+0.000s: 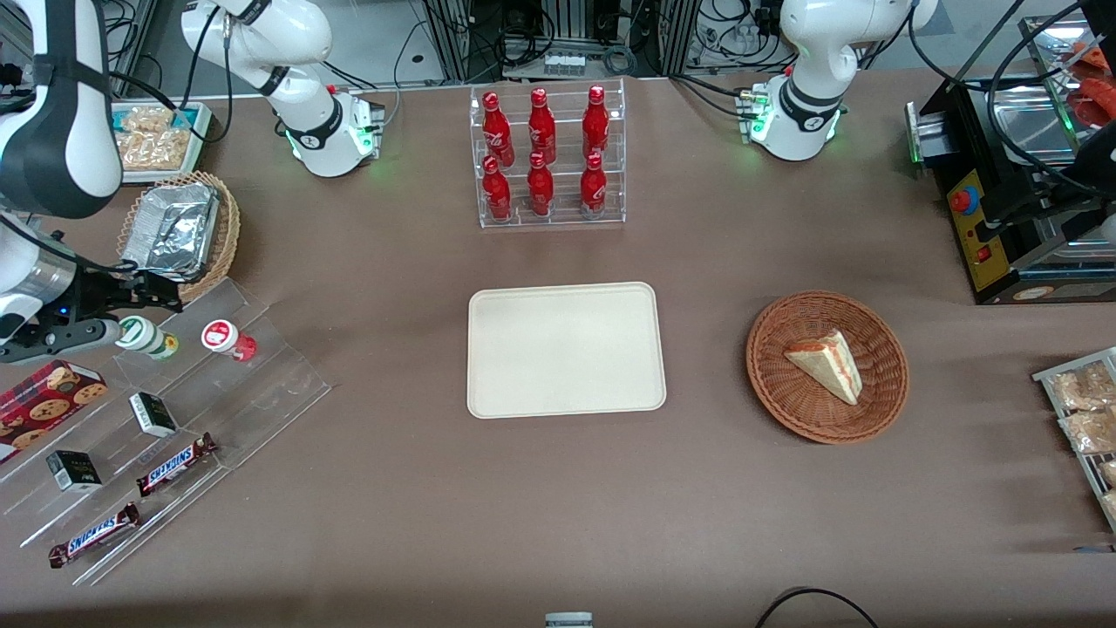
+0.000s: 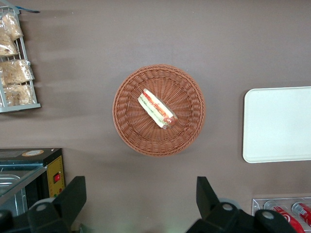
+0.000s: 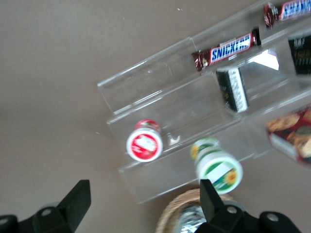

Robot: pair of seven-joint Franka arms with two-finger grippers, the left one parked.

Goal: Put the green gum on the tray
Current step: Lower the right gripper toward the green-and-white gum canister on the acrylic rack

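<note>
Green-and-yellow small plastic gum bottle on the clear acrylic shelf's top step looks light, rigid, slick; I'd grip its body, gripper fingers spread above.

Your working arm shows glossy white shells with black joint bands, a grey metal wrist section with a small blue light, black cables along it, a white base glowing green, and a black gripper with wedge-shaped jaws spread apart.
</note>
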